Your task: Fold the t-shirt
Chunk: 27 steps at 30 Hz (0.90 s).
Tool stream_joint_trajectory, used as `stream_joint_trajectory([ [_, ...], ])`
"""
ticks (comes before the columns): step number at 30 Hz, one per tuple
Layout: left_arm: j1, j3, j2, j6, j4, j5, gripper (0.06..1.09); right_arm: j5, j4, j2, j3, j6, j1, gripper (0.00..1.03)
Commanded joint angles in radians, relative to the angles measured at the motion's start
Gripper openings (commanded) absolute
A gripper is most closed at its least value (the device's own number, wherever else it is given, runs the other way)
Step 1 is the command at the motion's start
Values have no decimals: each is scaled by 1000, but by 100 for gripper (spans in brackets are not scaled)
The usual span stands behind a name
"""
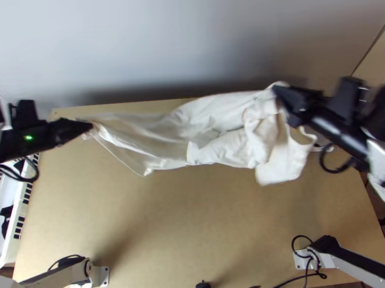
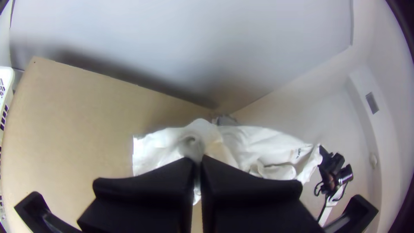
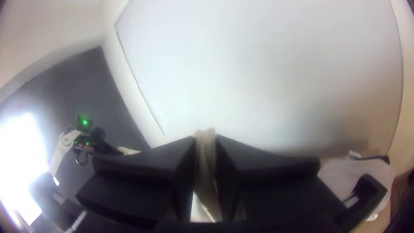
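Evidently, the white t-shirt (image 1: 218,136) hangs bunched above the table (image 1: 189,235), its ends clamped between the closed fingers of the left gripper (image 1: 88,126) and right gripper (image 1: 278,90).

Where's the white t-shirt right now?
In the top view, the t-shirt hangs between the left pincer and the right pincer, over the far part of the table.
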<state>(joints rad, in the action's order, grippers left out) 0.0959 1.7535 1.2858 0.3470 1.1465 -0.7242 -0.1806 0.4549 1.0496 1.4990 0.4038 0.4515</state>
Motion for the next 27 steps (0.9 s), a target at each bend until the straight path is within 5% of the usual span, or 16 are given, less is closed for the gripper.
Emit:
stream_joint_trajectory([
  [1, 180, 98, 14, 126, -2, -193, 9, -2, -91, -145, -16, -109, -7, 2],
  [6, 238, 98, -2, 155, -2, -259, 9, -69, -127, -224, -34, -129, 1, 2],
  [12, 228, 95, -115, 142, 21, -320, 9, -163, 140, -188, 64, 182, 12, 2],
  [18, 215, 80, -232, 52, 122, -406, 9, -203, 261, -227, 7, 271, 190, 2],
  [22, 143, 31, -364, -26, 124, -417, 9, -206, 245, -316, -89, 198, 334, 2],
  [27, 47, -5, -485, 43, 4, -419, 9, -387, 263, -347, -80, 156, 354, 2],
])
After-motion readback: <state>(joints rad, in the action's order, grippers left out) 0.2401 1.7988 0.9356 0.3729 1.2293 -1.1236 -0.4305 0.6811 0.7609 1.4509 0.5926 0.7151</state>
